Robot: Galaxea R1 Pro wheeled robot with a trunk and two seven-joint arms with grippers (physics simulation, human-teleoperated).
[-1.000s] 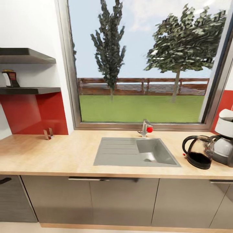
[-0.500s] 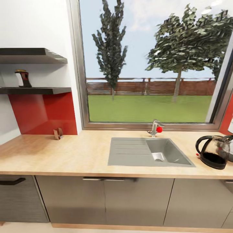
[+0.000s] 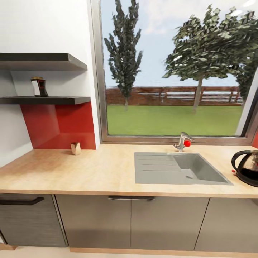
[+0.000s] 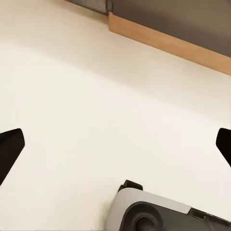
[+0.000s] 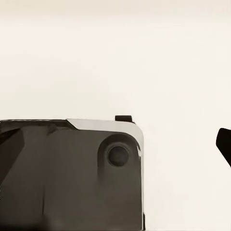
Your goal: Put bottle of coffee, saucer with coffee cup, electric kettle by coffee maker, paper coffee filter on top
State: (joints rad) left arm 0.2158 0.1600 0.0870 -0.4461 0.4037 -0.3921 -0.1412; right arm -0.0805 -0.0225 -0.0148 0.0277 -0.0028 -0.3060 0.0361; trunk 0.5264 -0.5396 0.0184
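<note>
The bottle of coffee [image 3: 39, 87] waits on the shelf [image 3: 46, 100] at upper left, the electric kettle [image 3: 247, 167] already on the kitchen countertop [image 3: 89, 172] at right edge, as both grippers hang spread wide, empty.

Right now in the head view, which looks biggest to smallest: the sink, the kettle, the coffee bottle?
1. Sink, by far.
2. Kettle, though the picture's edge cuts it off.
3. Coffee bottle on the shelf; it sits farther back, so it may look smaller than it is.
</note>
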